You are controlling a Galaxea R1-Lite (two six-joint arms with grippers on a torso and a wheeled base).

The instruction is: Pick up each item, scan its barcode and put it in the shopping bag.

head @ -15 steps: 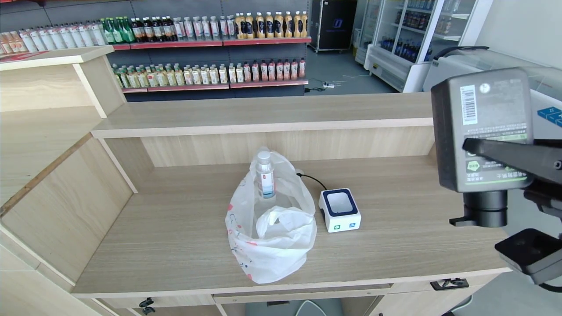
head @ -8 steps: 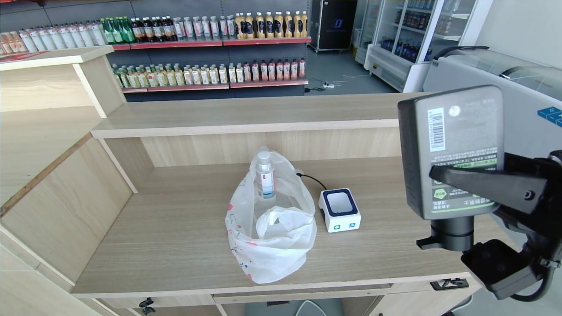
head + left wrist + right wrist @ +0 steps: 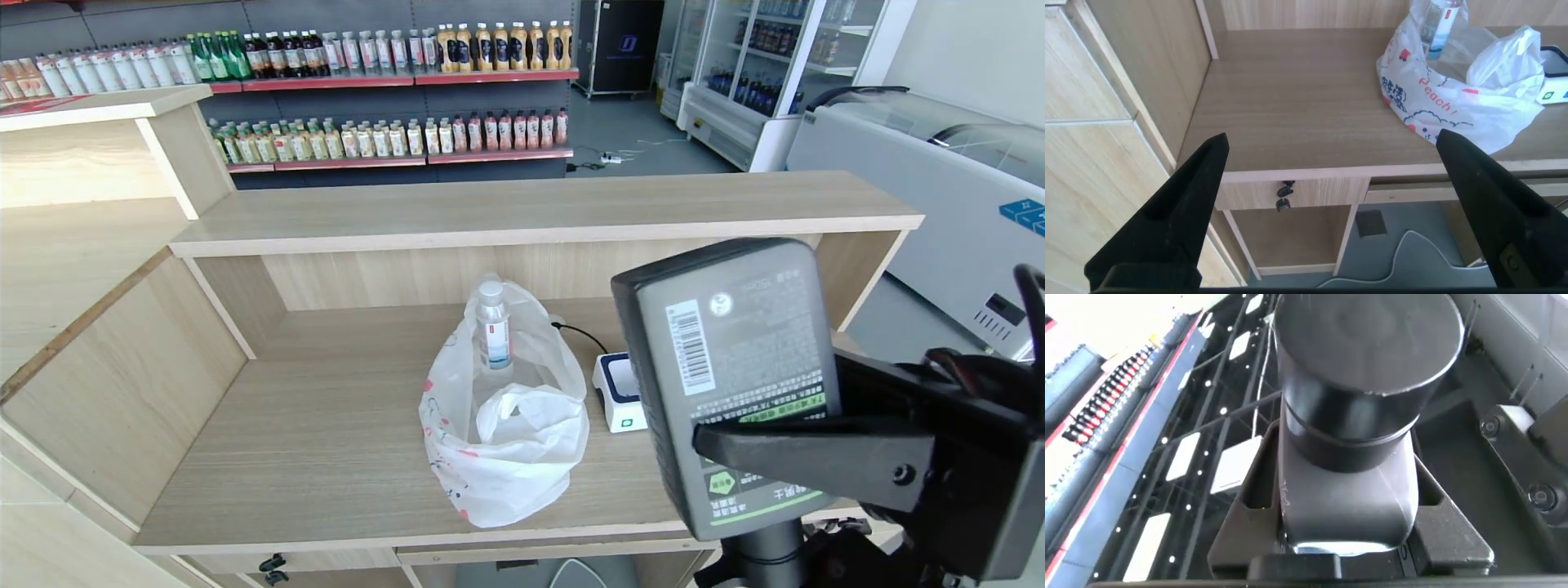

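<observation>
A dark grey flat container (image 3: 727, 384) with a white barcode label hangs upside down, its black cap (image 3: 1364, 367) pointing downward. My right gripper (image 3: 718, 445) is shut on it, one black finger (image 3: 808, 461) crossing its front, above the counter's front right part. The white scanner (image 3: 619, 392) stands on the counter, half hidden behind the container. Left of the scanner stands the white shopping bag (image 3: 498, 441) with red print, a clear bottle (image 3: 493, 331) upright inside it. My left gripper (image 3: 1331, 204) is open, high before the counter's front edge, left of the shopping bag (image 3: 1454, 82).
The wooden counter (image 3: 326, 425) has a raised back ledge (image 3: 531, 216) and a slanted left wall (image 3: 122, 384). The scanner's black cable (image 3: 580, 333) runs behind the bag. Drawer handles (image 3: 273, 567) sit under the front edge. Drink shelves and a freezer (image 3: 939, 180) stand beyond.
My right gripper has carried the dark container leftward and lower, nearer the camera, so it now covers part of the scanner. Bag, bottle and scanner have stayed put.
</observation>
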